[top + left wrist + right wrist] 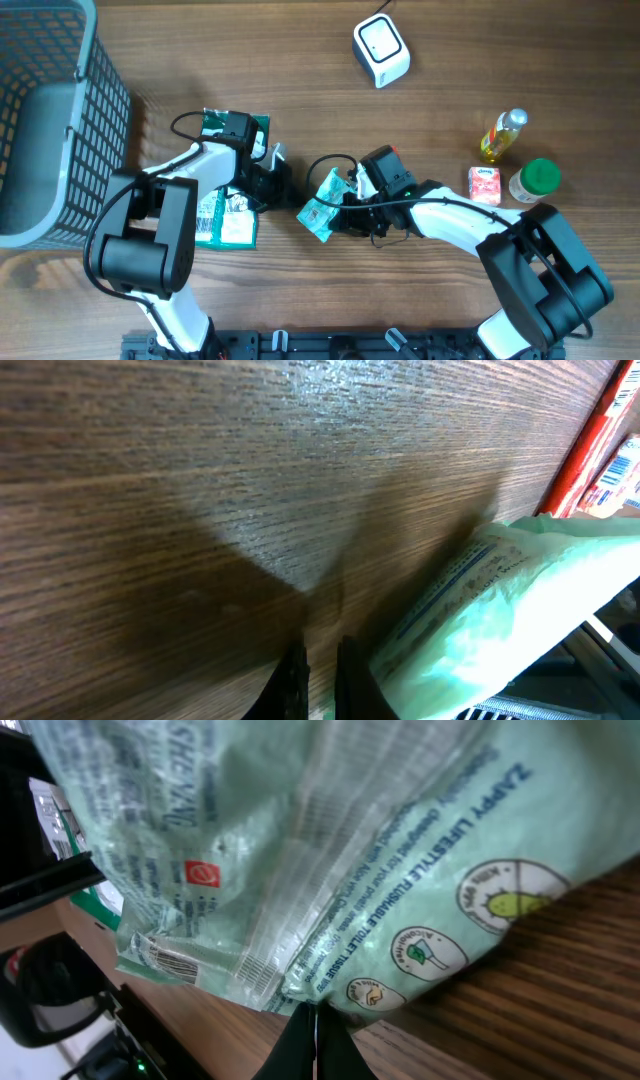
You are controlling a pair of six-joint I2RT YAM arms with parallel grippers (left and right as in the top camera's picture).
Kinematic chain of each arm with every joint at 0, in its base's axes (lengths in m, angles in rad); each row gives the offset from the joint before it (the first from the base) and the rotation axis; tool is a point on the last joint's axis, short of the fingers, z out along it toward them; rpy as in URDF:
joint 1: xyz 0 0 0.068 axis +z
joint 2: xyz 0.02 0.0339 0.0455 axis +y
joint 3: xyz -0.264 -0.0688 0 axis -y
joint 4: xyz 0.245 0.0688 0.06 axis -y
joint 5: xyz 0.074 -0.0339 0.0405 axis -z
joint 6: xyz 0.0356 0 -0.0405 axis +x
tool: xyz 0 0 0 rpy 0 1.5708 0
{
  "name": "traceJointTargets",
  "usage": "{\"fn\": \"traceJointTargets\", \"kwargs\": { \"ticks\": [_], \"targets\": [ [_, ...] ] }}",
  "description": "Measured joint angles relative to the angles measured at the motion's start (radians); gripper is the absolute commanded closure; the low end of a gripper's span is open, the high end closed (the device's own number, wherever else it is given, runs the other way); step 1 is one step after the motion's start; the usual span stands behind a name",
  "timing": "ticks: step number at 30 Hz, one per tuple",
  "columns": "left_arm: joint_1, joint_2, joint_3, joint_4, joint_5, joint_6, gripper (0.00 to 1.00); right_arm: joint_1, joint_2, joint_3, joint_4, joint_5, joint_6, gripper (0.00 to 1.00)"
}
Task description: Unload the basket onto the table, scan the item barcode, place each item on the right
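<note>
wipes pack (300, 870) reading "zappy lifestyle flushable", pinched in right gripper (315, 1025), left gripper (320, 660) closed, empty

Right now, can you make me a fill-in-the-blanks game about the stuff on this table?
1. The right gripper is shut on a pale ___ wipes packet.
2. The scanner at the top of the overhead view is ___.
3. The grey basket stands on the robot's ___ side.
4. The bottle near the red box is mostly ___.
Missing words: green, white, left, yellow.
</note>
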State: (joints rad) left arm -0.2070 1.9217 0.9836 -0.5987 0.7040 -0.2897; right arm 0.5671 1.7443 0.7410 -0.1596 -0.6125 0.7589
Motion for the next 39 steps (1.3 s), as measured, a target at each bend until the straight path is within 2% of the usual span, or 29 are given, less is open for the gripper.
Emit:
{"fn": "traceJointTargets", "kwargs": {
  "ticks": [7, 11, 17, 23, 28, 39],
  "targets": [
    [0.068, -0.002, 0.06, -0.091, -0.026, 0.0, 0.96, 0.0, -0.042, 0.001, -0.005, 0.018, 0.014, 0.96],
    [0.117, -0.048, 0.118, -0.13, -0.021, 0.0, 0.96, -0.01, -0.171, 0.004, 0.037, 0.031, 0.014, 0.96],
    [0.076, -0.113, 0.135, -0.198, -0.007, 0.029, 0.96, -0.078, -0.242, 0.022, 0.096, 0.032, 0.014, 0.96],
    [-0.023, -0.106, 0.114, -0.197, 0.002, 0.049, 0.96, -0.122, -0.181, 0.022, 0.18, 0.037, 0.011, 0.96],
    [-0.074, -0.106, 0.087, -0.139, 0.029, 0.053, 0.96, -0.127, -0.083, 0.022, 0.327, -0.027, -0.003, 0.96],
    [-0.094, -0.091, -0.023, 0.006, 0.053, 0.053, 0.96, -0.127, 0.124, 0.023, 0.509, -0.14, 0.001, 0.96]
  ]
}}
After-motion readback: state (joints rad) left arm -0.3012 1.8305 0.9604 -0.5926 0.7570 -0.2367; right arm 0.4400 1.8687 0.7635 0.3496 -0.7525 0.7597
